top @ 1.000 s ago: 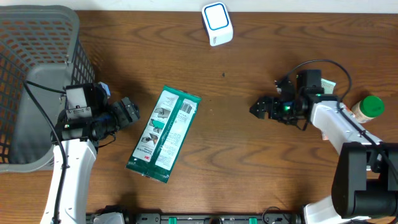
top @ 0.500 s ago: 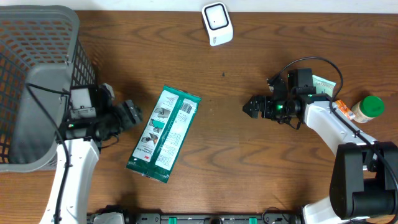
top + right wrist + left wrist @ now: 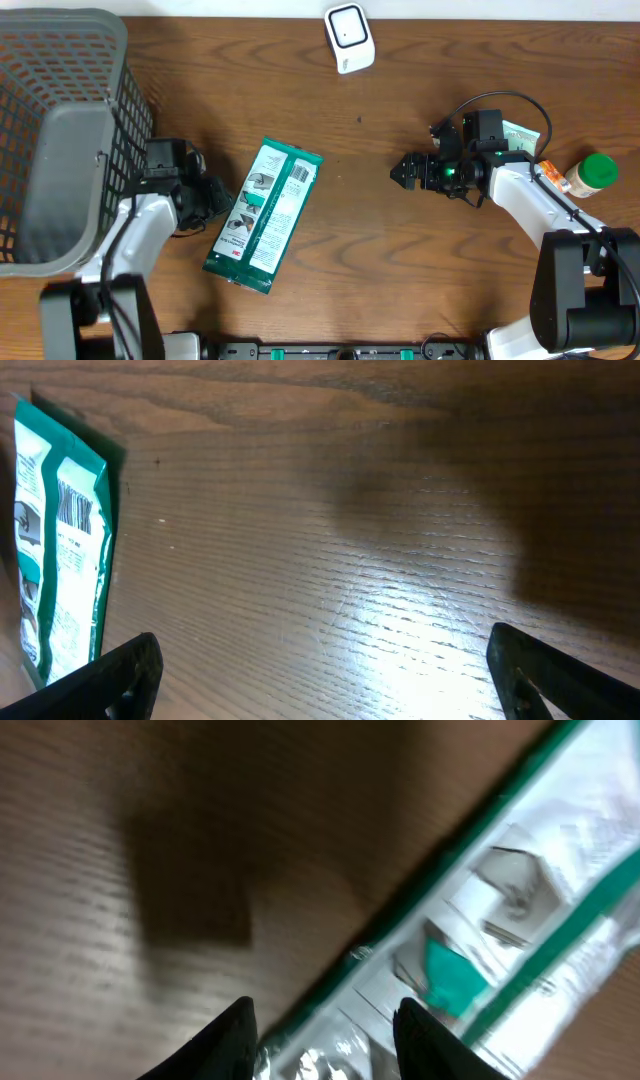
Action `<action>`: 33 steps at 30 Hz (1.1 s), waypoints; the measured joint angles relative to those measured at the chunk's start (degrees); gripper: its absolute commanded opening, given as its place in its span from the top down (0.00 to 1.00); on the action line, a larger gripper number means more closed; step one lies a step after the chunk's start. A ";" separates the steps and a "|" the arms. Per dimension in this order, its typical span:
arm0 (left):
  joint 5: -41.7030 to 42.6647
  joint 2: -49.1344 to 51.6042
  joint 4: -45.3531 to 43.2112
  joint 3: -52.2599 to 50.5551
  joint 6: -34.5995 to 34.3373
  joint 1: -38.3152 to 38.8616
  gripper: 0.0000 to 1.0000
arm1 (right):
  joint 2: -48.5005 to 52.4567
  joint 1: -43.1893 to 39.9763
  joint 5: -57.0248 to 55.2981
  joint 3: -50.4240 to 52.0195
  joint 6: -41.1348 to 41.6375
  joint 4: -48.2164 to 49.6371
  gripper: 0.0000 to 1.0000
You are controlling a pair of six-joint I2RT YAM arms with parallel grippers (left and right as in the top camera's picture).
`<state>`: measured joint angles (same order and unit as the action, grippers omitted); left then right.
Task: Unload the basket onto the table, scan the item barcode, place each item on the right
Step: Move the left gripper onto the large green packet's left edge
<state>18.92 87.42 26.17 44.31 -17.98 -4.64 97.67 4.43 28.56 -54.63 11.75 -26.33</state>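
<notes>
The left gripper (image 3: 322,1038) straddles the long edge of the flat green-and-white plastic packet (image 3: 490,910), its fingers half-narrowed; I cannot tell whether they pinch it. The packet lies flat on the brown wooden table (image 3: 380,270), near the grey mesh basket (image 3: 60,60). The right gripper (image 3: 400,172) is wide open, well apart from the packet. A white scanner (image 3: 349,37) sits at the far edge.

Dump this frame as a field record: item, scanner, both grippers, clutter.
item: green-and-white packet, flat on table, barcode face up
scanner: white scanner at far edge, apart from packet
left gripper: jaws apart, straddling packet's left edge; no grip evident
right gripper: open, over bare wood, holding nothing
clutter: grey mesh basket at left; green-capped bottle at right
</notes>
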 measured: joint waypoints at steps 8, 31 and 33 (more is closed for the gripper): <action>0.90 6.27 -2.34 1.55 -0.02 -0.04 0.37 | 0.00 0.00 -0.04 0.00 0.02 0.00 0.01; 9.68 8.70 -5.86 2.84 -4.31 23.96 0.27 | 0.00 0.00 -1.09 0.00 0.04 -0.42 0.08; 9.70 8.83 -7.78 2.67 -4.59 25.59 0.26 | 0.00 0.07 -1.11 0.00 0.20 -0.63 0.07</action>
<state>28.62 96.25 18.39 46.98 -22.57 20.95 97.67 4.49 27.44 -54.63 11.94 -26.96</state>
